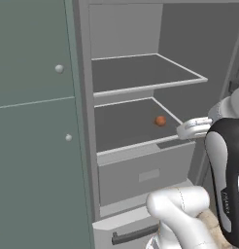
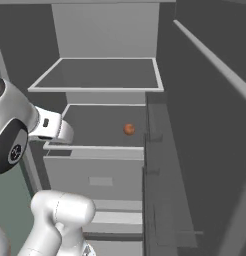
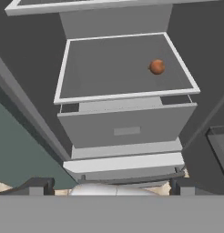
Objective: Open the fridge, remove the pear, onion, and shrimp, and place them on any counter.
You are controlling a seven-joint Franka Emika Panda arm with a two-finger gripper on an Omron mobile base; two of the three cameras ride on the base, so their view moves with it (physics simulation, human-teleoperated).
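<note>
The fridge (image 1: 141, 90) stands open, its grey shelves and bottom drawer (image 3: 127, 125) in plain sight. The onion (image 3: 157, 67), a small reddish-brown ball, lies on the lower shelf toward its right side. My gripper (image 3: 111, 187) hovers in front of the fridge, above and short of the drawer, open, with nothing between its widely spaced fingertips (image 3: 38, 185). The hand (image 1: 193, 128) sits level with the lower shelf's front rim, apart from the onion. The pear, the shrimp and the counter are out of view.
A grey-green cabinet (image 1: 39, 121) with small round knobs borders the fridge on the left. The open fridge door (image 2: 195, 150) with its door shelves stands along the right. The upper shelf (image 2: 97, 74) is bare.
</note>
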